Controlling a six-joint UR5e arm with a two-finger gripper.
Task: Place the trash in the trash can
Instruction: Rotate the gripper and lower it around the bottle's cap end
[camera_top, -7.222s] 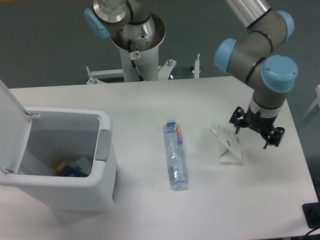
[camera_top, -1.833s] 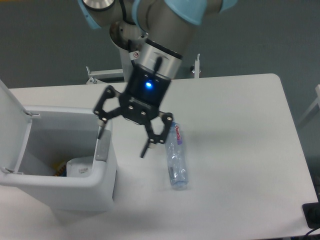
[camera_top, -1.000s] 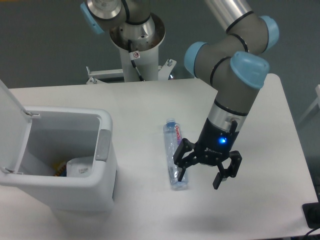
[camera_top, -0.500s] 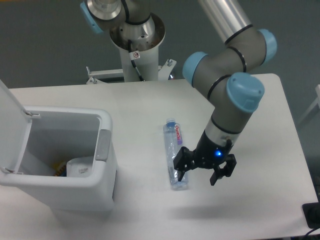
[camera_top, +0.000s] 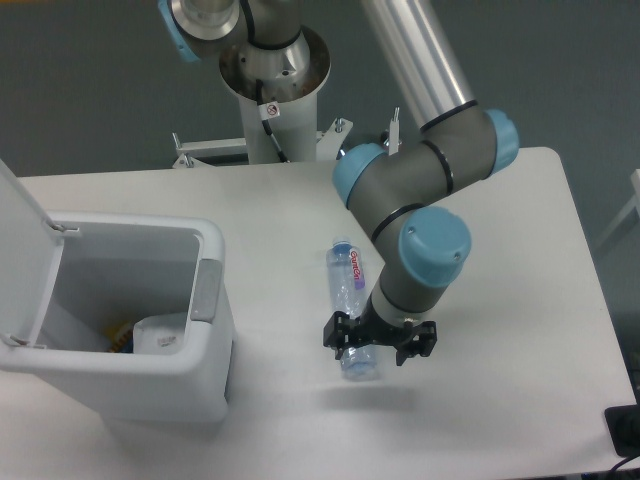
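Near the middle of the white worktop, the long clear plastic bottle with a blue cap and pink-and-blue label is lying flat, cap toward the far edge. The black two-finger gripper is hanging over its near end, fingers spread wide to either side. By the left edge, the large white rectangular plastic bin is standing with its lid raised, a small white packet lying inside.

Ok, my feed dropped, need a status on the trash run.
Gripper open, straddling lower end of bottle. Bottle flat on table. Trash can lid up, nothing in the way.
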